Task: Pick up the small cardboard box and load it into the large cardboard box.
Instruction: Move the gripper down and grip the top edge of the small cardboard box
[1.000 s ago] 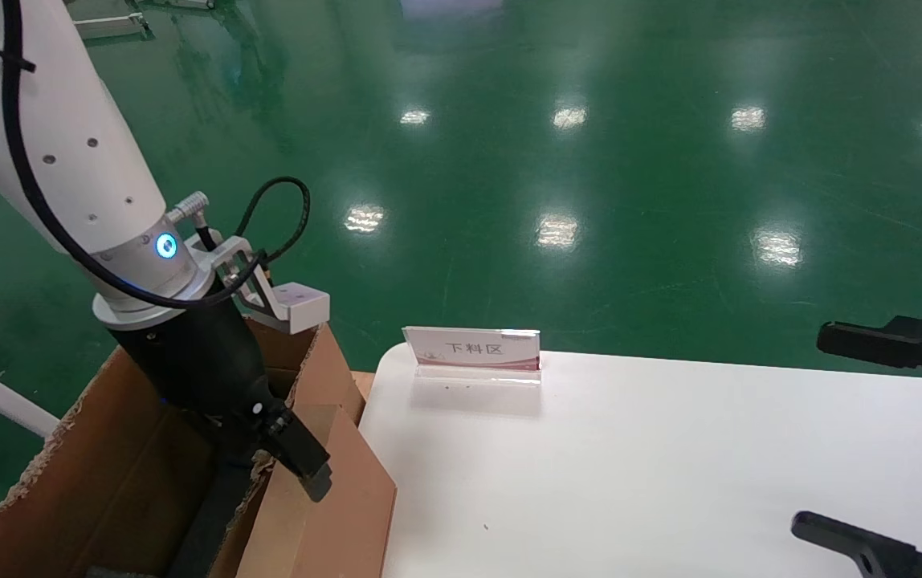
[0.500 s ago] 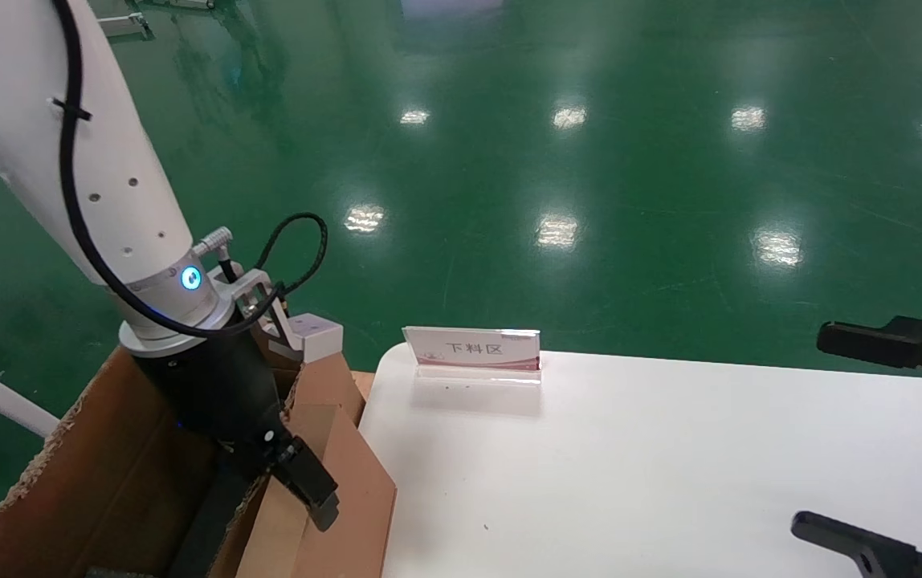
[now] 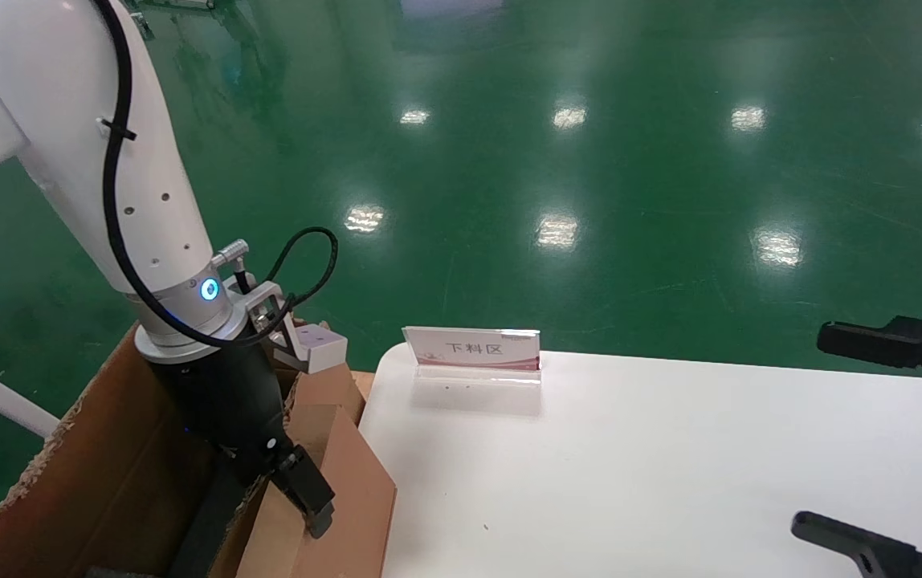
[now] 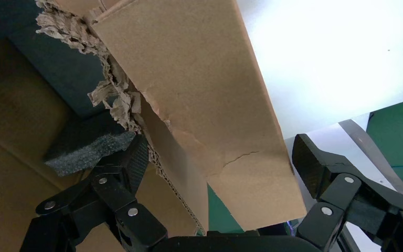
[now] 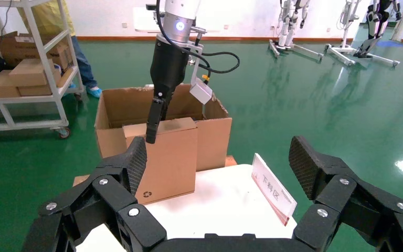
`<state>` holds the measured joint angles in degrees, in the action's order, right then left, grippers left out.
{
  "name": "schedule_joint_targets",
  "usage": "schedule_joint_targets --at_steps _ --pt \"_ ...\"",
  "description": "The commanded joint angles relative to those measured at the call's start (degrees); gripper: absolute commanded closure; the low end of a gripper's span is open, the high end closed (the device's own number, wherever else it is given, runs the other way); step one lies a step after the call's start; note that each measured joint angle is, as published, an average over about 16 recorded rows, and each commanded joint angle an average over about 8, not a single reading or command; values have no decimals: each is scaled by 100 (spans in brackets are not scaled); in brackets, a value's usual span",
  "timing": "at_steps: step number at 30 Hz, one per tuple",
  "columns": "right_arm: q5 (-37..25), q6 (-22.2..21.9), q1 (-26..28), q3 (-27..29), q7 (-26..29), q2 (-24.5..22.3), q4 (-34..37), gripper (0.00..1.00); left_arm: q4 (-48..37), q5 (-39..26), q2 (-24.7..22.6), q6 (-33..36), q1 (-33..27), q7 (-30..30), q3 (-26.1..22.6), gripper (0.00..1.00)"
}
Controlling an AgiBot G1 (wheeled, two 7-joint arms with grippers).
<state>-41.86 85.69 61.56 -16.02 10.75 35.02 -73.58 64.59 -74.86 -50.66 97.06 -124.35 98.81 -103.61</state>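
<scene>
We see the small cardboard box [image 5: 169,157], a smooth light-brown carton, standing upright at the desk [image 3: 670,466] edge, against the outer wall of the large cardboard box [image 5: 212,131]. Its top edge sits between the spread fingers of the left claw [image 4: 218,160], which reaches down over it from above, one finger inside the ragged big carton beside black foam [image 4: 86,147], the other outside over the desk. The fingers are released, not pressing the carton. The right claw [image 5: 218,163] hovers released over the desk's near right side. A sign [image 3: 473,348] with dark grey lettering stands at the desk's far edge.
</scene>
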Motion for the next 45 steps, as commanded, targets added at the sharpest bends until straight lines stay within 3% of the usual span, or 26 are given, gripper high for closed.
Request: schedule_joint_targets --at_steps 1,4,6,7,28,29,37,45 --pt "0 0 0 0 0 0 0 32 -16 -6 -18 0 6 -11 -13 57" --pt "0 0 0 0 0 0 0 70 -26 -10 -29 0 10 -18 -22 94" --pt "0 0 0 0 0 0 0 95 -30 -12 -34 0 12 -21 -26 100" --pt "0 0 0 0 0 0 0 100 -32 -13 -37 0 13 -23 -27 100" --pt "0 -1 -1 1 0 -1 1 100 -45 -15 -49 -7 20 -31 -36 100" --pt "0 -1 -1 1 0 -1 1 97 -45 -15 -49 -6 20 -31 -36 100" --pt "0 -1 -1 1 0 -1 1 0 -42 -15 -46 -2 19 -31 -35 100" --pt "0 -1 -1 1 0 -1 1 0 -42 -16 -46 -5 16 -34 -24 100"
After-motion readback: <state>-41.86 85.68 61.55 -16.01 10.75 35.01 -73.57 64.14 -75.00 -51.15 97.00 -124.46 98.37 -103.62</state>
